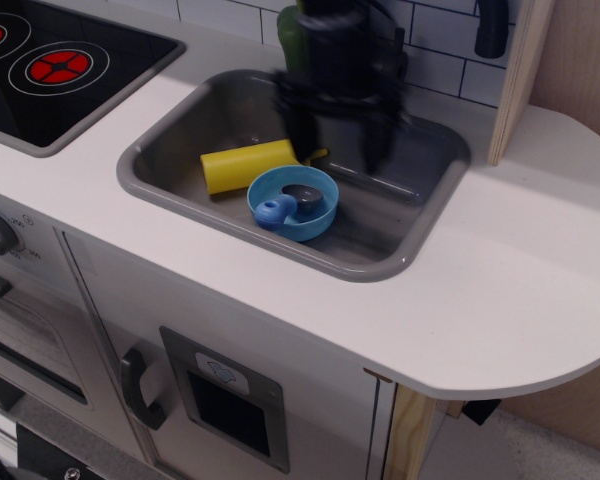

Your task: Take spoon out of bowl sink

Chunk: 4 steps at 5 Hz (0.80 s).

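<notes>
Taking the sink (400, 262) as the landmark and reading from the left: a black stovetop (50, 70) with red rings is set into the white bench (540, 290) well to the sink's left. Inside the basin, a yellow bottle (245, 165) lies on its side at the left part. Just in front of it, toward the sink's near wall, sits the light-blue bowl (315, 218). The spoon (285, 203) rests in that bowl, its dark grey cup (302, 194) near the bowl's middle and its stubby blue handle (271, 212) propped on the bowl's left rim, so its long axis runs roughly left-front to right-back.

The pincer (335, 135) hangs over the sink's rear half, blurred; its two dark fingers stand apart with nothing between them. The spoon lies below and toward the front of it, slightly left. A green pepper (290, 30) stands behind the sink, partly hidden by the arm.

No readable writing or brand shows anywhere.
</notes>
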Available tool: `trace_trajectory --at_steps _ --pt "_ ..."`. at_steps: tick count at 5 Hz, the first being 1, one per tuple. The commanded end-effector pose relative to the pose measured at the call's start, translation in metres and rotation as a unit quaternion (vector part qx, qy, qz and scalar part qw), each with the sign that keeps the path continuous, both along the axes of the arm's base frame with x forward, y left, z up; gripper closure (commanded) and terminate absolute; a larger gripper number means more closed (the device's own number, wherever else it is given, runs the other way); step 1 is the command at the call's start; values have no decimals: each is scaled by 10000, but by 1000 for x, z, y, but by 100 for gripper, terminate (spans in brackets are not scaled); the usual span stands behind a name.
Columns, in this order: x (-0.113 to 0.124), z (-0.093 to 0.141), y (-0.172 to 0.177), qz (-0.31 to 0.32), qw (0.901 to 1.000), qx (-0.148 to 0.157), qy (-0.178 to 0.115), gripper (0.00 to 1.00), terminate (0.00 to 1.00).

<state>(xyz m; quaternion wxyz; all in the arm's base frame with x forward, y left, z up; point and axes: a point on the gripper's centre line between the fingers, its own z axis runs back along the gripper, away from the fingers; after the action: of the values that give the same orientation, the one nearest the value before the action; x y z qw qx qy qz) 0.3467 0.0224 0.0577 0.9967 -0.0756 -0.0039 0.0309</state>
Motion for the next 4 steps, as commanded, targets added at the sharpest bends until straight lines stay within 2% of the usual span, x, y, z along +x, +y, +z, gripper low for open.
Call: trace_trajectory --at_steps 1,2,4 --pt "-17 16 33 -103 9976 510 -447 0 0" --pt "-26 5 32 -231 9974 577 -362 0 0" --pt "-29 -11 27 -2 9952 807 -549 0 0"
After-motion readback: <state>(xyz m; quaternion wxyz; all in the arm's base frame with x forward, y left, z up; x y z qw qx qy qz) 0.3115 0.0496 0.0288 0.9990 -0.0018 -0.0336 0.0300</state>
